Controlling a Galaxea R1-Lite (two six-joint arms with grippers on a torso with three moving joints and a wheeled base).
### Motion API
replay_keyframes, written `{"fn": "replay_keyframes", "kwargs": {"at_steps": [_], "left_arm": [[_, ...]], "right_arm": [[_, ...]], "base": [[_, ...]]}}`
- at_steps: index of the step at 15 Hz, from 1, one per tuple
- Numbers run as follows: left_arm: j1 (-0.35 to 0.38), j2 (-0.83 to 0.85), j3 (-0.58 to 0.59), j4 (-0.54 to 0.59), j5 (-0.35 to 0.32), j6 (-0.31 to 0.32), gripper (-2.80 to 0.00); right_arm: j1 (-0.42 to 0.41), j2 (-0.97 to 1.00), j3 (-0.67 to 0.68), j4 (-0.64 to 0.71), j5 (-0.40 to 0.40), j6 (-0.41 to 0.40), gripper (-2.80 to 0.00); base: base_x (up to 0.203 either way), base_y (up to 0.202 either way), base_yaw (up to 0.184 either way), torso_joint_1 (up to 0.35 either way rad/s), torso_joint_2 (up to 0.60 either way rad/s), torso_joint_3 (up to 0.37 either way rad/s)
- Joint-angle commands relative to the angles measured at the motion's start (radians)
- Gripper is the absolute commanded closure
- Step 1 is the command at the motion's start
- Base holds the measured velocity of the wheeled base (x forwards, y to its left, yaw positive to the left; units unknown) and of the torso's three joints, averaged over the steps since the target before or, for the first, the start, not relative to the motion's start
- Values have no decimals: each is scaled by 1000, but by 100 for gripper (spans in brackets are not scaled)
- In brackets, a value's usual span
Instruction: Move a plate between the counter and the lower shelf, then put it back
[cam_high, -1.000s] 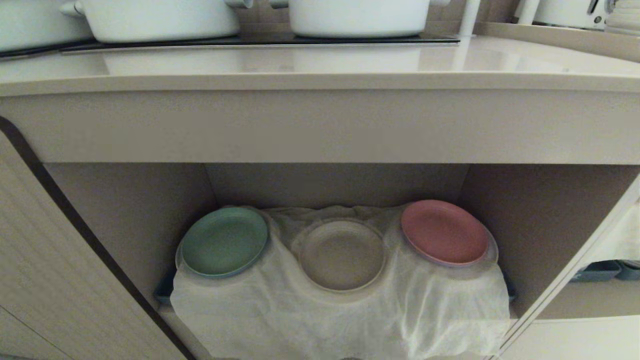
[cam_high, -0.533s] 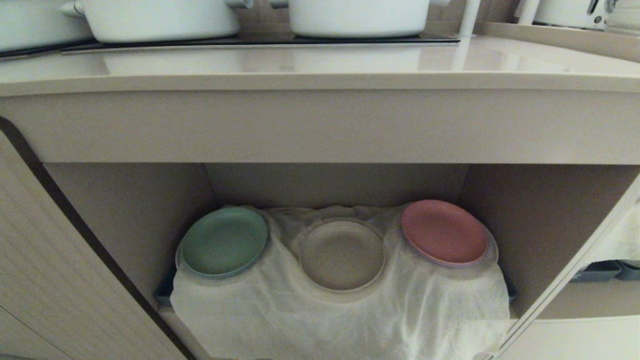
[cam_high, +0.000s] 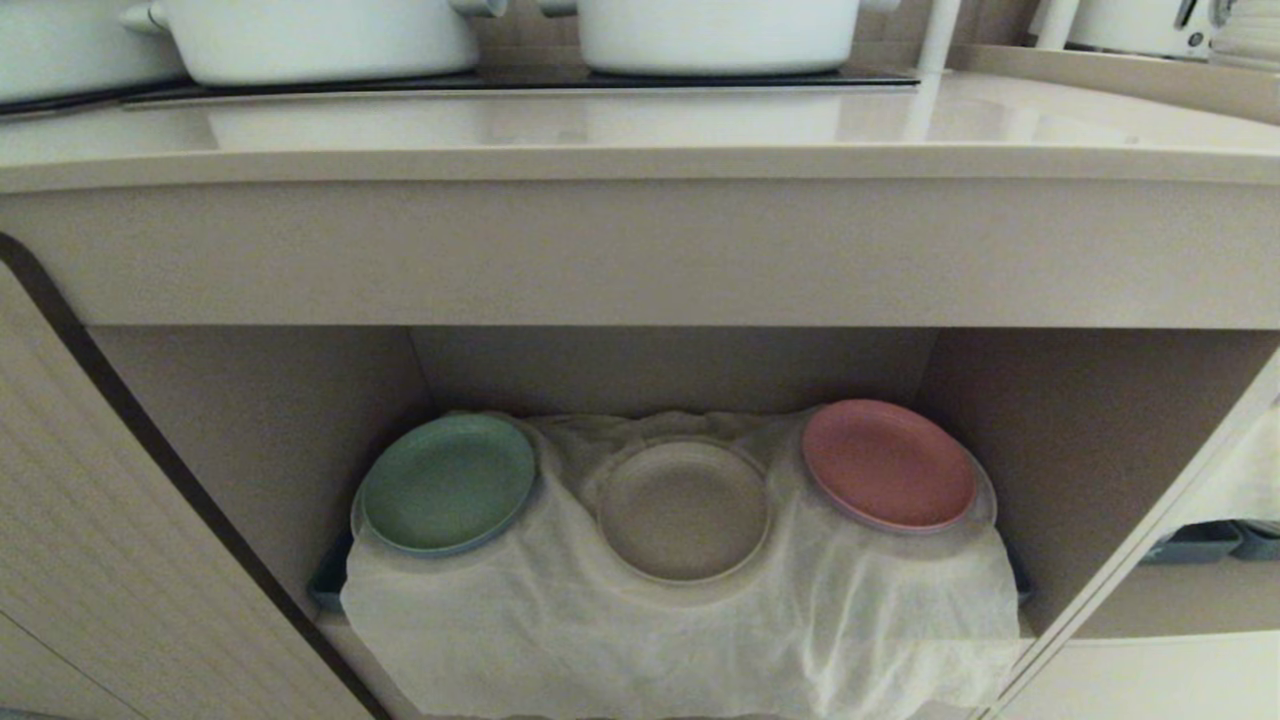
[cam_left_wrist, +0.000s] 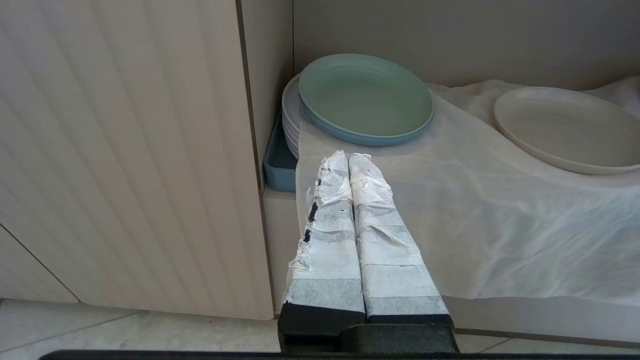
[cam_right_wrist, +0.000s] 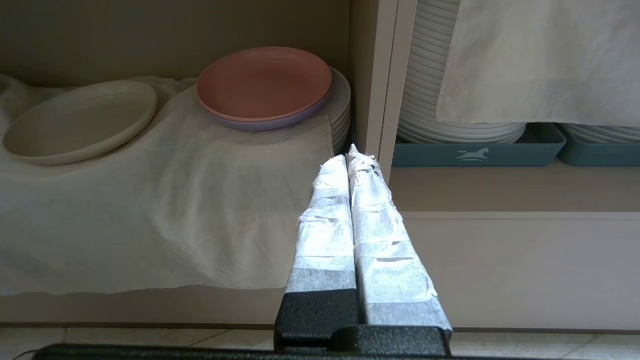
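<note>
The beige-cream plate (cam_high: 685, 510) lies flat on the white cloth (cam_high: 680, 640) in the middle of the lower shelf (cam_high: 1030, 440), also seen in both wrist views (cam_left_wrist: 565, 127) (cam_right_wrist: 80, 120). Above it runs the beige counter (cam_high: 640, 125). My left gripper (cam_left_wrist: 348, 157) hangs shut and empty in front of the shelf's left end, short of the cloth's edge. My right gripper (cam_right_wrist: 352, 155) is shut and empty too, before the divider at the shelf's right end. Neither arm shows in the head view.
A pale green plate (cam_high: 448, 483) sits left of the beige one, a pink plate (cam_high: 888, 463) to its right, both on covered stacks. White pots (cam_high: 715, 35) stand on the black hob. A closed cabinet door (cam_high: 130, 520) is at left. Stacked white plates (cam_right_wrist: 460, 110) in blue trays fill the neighbouring niche.
</note>
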Motion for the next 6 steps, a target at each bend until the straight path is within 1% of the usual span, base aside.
{"fn": "replay_keyframes", "kwargs": {"at_steps": [1,6], "left_arm": [[1,0,0,-1,0,-2,0],[1,0,0,-1,0,-2,0]], "right_arm": [[0,2,0,1,-7,1,0],[0,2,0,-2,-7,13,0]], "base": [[0,0,0,0,0,0],[0,0,0,0,0,0]]}}
